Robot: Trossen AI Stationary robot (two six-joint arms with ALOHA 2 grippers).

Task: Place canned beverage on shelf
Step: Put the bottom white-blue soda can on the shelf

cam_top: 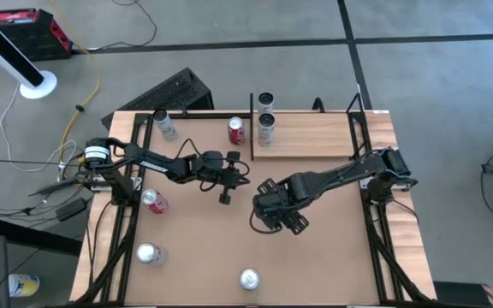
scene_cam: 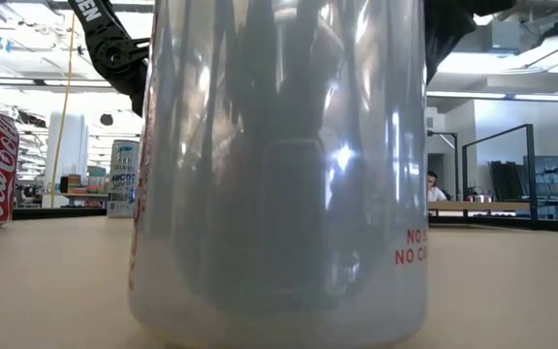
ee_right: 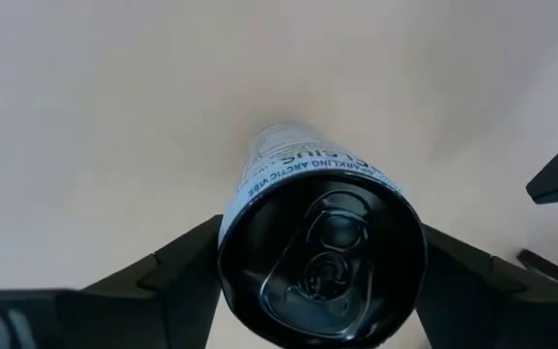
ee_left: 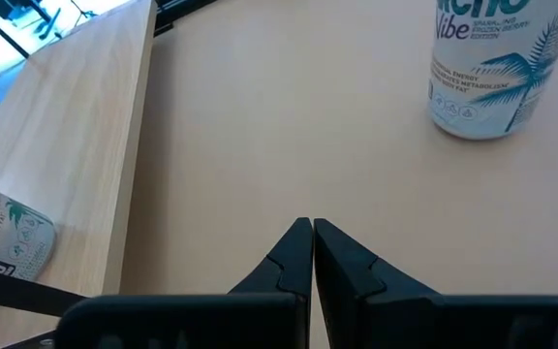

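My right gripper (cam_top: 274,214) (ee_right: 323,276) is near the table's middle, open around a white can with a black top (ee_right: 323,257); in the high view the gripper hides the can. My left gripper (cam_top: 238,171) (ee_left: 311,237) is shut and empty just left of it, near the shelf's railed end. The shelf (cam_top: 311,137) is a pale plank at the table's far right, with a black rail (cam_top: 252,128) on its left end. A can (cam_top: 266,128) stands on the shelf and another (cam_top: 266,101) stands at its far edge. My right gripper has the can between its two fingers (ee_right: 187,267), one on each side of the can's wall just below the black top rim (ee_right: 250,199). The fingers come from above, pointing down. The can is upright. Its bottom is hidden, so I cannot tell whether it rests on the table.
A red can (cam_top: 236,130) stands by the rail and a white can (cam_top: 164,124) at the far left. A red can (cam_top: 154,201) and a silver can (cam_top: 148,254) are at the left. A can (cam_top: 248,278) stands at the near edge and fills the low view (scene_cam: 279,174).
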